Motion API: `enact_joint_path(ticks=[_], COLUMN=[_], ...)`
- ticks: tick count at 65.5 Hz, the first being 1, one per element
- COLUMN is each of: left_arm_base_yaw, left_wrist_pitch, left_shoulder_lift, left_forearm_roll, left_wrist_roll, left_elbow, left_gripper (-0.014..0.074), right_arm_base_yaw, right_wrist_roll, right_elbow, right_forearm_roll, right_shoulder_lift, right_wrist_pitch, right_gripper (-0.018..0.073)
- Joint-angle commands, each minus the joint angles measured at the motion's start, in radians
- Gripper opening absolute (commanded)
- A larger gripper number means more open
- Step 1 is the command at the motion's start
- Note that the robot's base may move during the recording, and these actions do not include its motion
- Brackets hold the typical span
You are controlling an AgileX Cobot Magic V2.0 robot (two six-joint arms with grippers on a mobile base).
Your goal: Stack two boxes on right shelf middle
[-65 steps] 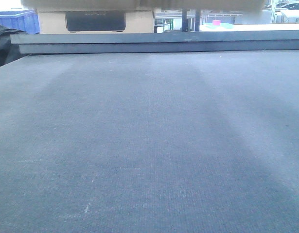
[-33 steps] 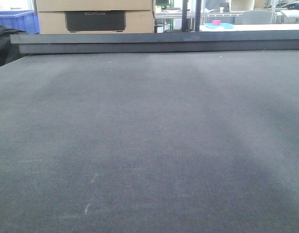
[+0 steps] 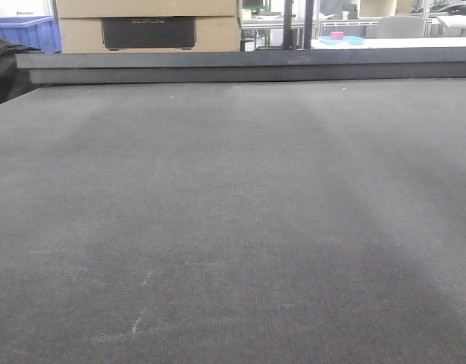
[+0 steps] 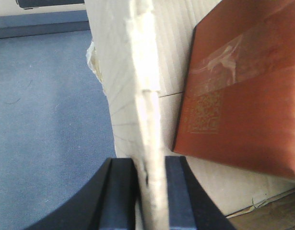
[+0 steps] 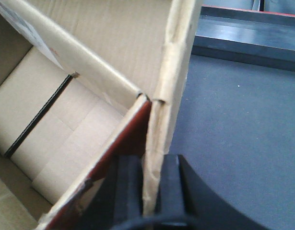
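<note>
Left hand (image 4: pixel 149 167): closed on the box (image 4: pixel 121 96). Its two dark fingers (image 4: pixel 122 191) clamp the torn upper edge of one wall, one finger on each face.

Right hand (image 5: pixel 149 162): closed on a box wall (image 5: pixel 178 72) in the same way. It pinches a creased, taped edge at a corner.

Box: brown corrugated carton with its top open. A red-brown panel (image 4: pixel 243 86) lies against the inner wall, bearing a printed code square and a strip of clear tape. In the right wrist view the inside shows flaps with a dark seam between them. Whether both hands grip one carton cannot be told for certain.

Bench (image 3: pixel 233 227): dark grey with a woven texture and a raised rail at the far edge. It is seen past the box in both wrist views.

Background, front view: stacked cartons (image 3: pixel 148 9) with a black label, a blue bin (image 3: pixel 24 32) and a pink item (image 3: pixel 337 35).

Change: one second ago a blurred cardboard edge crossed the top of the front view. It has since left that view, which matches the frame half a second ago.
</note>
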Motion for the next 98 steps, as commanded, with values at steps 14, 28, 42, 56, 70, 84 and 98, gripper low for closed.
enact_joint_path(ticks=[14, 28, 42, 56, 70, 84, 98], left_arm_base_yaw=[-0.007, -0.007, -0.007, -0.007, -0.007, -0.007, -0.007], left_wrist_pitch=[-0.048, -0.048, -0.048, -0.048, -0.048, -0.048, -0.050], left_shoulder_lift=[-0.014, -0.014, -0.014, -0.014, -0.014, -0.013, -0.013], left_forearm_roll=[-0.011, -0.011, -0.011, -0.011, -0.011, -0.011, -0.011], left_wrist_roll=[0.004, 0.004, 0.004, 0.004, 0.004, 0.004, 0.004], left_elbow=[-0.018, -0.018, -0.018, -0.018, -0.018, -0.018, -0.018], left_gripper=[-0.0111, -0.0111, -0.0111, -0.0111, -0.0111, -0.0111, -0.0111], right_arm_base_yaw=[-0.009, -0.009, -0.009, -0.009, -0.009, -0.009, -0.009], right_wrist_roll=[-0.013, -0.013, -0.013, -0.013, -0.013, -0.013, -0.013], right_elbow=[-0.013, -0.013, -0.013, -0.013, -0.013, -0.013, -0.013], right_forearm_roll=[-0.014, -0.014, -0.014, -0.014, -0.014, -0.014, -0.014], right_shoulder_lift=[-0.007, -0.007, -0.007, -0.007, -0.005, -0.005, -0.005], right_wrist_pitch=[-0.062, -0.062, -0.062, -0.062, -0.064, -0.064, -0.064], right_gripper=[-0.0151, -0.0151, -0.0151, -0.0151, -0.0151, -0.0151, -0.0151])
